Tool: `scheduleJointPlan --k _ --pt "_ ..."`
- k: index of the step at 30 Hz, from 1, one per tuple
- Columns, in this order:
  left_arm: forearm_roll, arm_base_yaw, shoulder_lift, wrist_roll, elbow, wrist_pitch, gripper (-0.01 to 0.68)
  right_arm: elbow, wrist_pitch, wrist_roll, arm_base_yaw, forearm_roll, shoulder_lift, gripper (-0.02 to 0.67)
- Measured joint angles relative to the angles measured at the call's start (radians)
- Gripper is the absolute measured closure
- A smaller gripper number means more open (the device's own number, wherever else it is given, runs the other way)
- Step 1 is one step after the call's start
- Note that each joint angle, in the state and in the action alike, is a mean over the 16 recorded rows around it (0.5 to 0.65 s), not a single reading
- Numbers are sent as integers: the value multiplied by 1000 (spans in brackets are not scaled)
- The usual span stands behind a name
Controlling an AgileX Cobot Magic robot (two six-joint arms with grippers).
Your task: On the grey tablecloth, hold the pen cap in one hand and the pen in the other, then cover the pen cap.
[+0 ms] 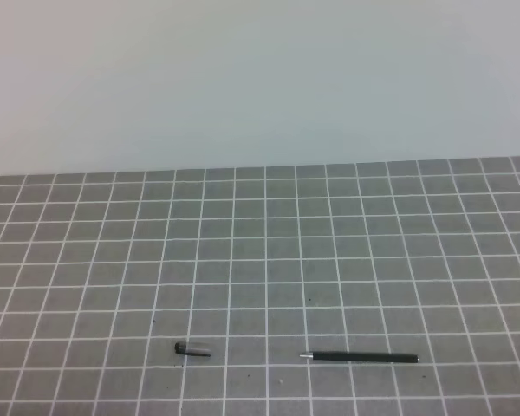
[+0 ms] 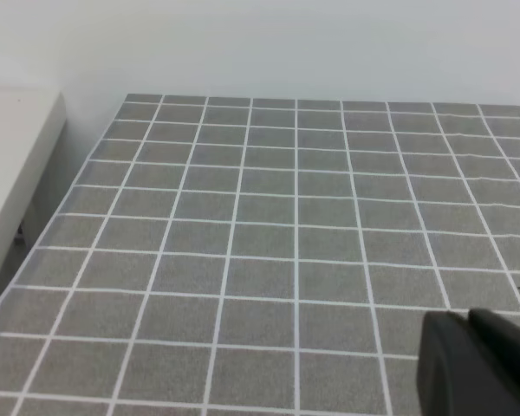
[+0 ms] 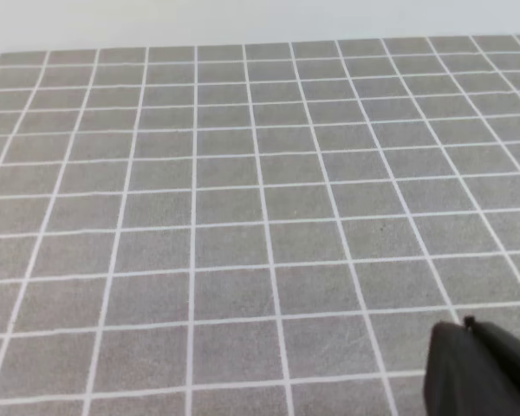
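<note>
Nothing started: pen cap (image 1: 192,349) and pen (image 1: 360,356) both lie untouched on the grey tablecloth (image 1: 260,260), so every step remains.
Cap at 7 o'clock of the overhead view, a short dark tapered stub; pen at 5 o'clock, well apart, slim and black, silver tip pointing toward the cap. Left gripper (image 2: 477,364) and right gripper (image 3: 477,368) show only as dark tips, pressed together and pinching nothing.

Neither arm shows in the high view. Each wrist view catches only a dark corner of its fingers, left (image 2: 481,368) and right (image 3: 481,373), cut off at the lower right. The cap's (image 1: 193,349) clip is too small to make out.
</note>
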Motion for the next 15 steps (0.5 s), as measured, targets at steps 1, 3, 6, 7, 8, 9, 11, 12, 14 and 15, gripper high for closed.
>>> scheduleJointPlan --k 1,3,6,7,8,9,11,12,14,15 --pt "0 0 0 0 0 0 672 0 0 0 0 0 0 652" --pt "0 0 0 0 0 0 672 0 0 0 0 0 0 652" --pt "0 0 0 0 0 0 672 0 0 0 0 0 0 652" --pt "0 0 0 0 0 0 672 0 0 0 0 0 0 652" --pt "0 0 0 0 0 0 672 0 0 0 0 0 0 652" --pt "0 0 0 0 0 0 672 0 0 0 0 0 0 652" --pt "0 0 0 0 0 0 672 0 0 0 0 0 0 652" --pt "0 0 0 0 0 0 672 0 0 0 0 0 0 652" --pt "0 0 0 0 0 0 672 0 0 0 0 0 0 652" --pt "0 0 0 0 0 0 672 0 0 0 0 0 0 652"
